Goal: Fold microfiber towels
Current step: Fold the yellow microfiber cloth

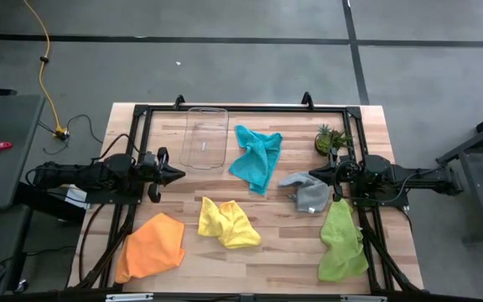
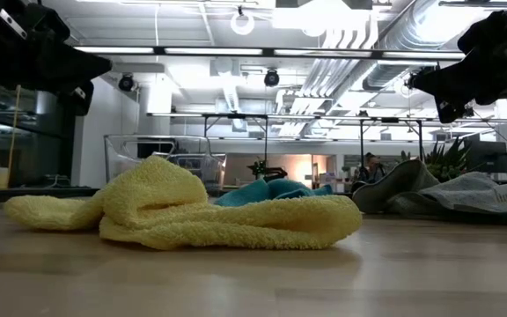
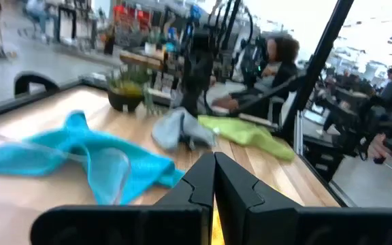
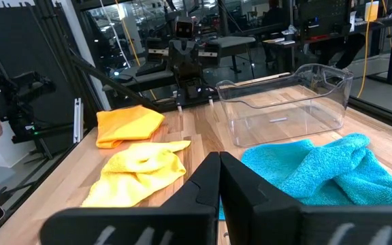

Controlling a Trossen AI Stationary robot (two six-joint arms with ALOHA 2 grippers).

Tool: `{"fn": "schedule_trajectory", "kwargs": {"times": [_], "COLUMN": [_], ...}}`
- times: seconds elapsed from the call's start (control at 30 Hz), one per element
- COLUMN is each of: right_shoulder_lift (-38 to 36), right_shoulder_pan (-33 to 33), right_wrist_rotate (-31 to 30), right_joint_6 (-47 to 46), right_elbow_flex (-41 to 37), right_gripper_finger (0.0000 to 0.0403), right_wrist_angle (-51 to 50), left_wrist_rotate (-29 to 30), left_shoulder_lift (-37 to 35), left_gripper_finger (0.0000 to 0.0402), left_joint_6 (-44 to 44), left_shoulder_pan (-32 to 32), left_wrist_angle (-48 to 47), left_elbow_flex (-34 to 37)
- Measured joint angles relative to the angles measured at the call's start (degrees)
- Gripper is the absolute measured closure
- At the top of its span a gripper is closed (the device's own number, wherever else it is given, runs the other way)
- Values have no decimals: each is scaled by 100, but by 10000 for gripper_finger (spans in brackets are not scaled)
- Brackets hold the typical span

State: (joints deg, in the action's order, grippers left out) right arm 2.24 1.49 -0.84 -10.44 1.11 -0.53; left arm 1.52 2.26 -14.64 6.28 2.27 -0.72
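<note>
Several microfiber towels lie crumpled on the wooden table: teal-blue at the far middle, yellow at the near middle, orange at the near left, grey right of centre, and lime green at the near right. My left gripper hangs shut above the table's left side, pointing level toward the right. My right gripper hangs shut above the right side beside the grey towel, pointing left. Neither touches a towel.
A clear plastic tray stands at the far side, left of the teal towel. A small potted plant sits at the far right. A black frame borders the table. A person sits beyond the table's right side.
</note>
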Motion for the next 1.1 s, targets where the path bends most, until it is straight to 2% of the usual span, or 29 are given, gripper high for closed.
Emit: {"fn": "schedule_trajectory", "kwargs": {"times": [0.13,0.2,0.27,0.33,0.47,0.67,0.8,0.93,1.0,1.1], "right_shoulder_lift": [-1,0,-1,0,0,0,0,1,32,137], "right_shoulder_pan": [0,0,1,1,1,1,1,1,-1,0], "right_wrist_rotate": [-55,-233,-382,-574,-812,-1070,-1122,-1466,-1620,-1724], "right_joint_6": [1,0,4,1,2,44,39,12,-6,-145], "right_elbow_flex": [0,-1,-1,-1,-1,-1,-1,-1,-1,-1], "right_gripper_finger": [402,402,402,402,402,402,402,396,383,346], "right_wrist_angle": [42,165,287,423,783,1129,1105,1099,1110,1168], "left_wrist_rotate": [216,5,-236,-187,211,389,387,387,503,1019], "left_shoulder_lift": [83,278,546,952,2034,3598,4347,4946,5216,5659], "left_gripper_finger": [401,401,400,398,386,342,298,254,237,220], "left_joint_6": [-25,27,243,539,1160,1627,1401,1019,815,678], "left_shoulder_pan": [2,2,-28,-69,-179,-408,-682,-1138,-1418,-1849], "left_wrist_angle": [932,1578,1790,1794,1459,470,-48,-244,-372,-879], "left_elbow_flex": [-1,-11,-181,-457,-1073,-1881,-2063,-2119,-2218,-2489]}}
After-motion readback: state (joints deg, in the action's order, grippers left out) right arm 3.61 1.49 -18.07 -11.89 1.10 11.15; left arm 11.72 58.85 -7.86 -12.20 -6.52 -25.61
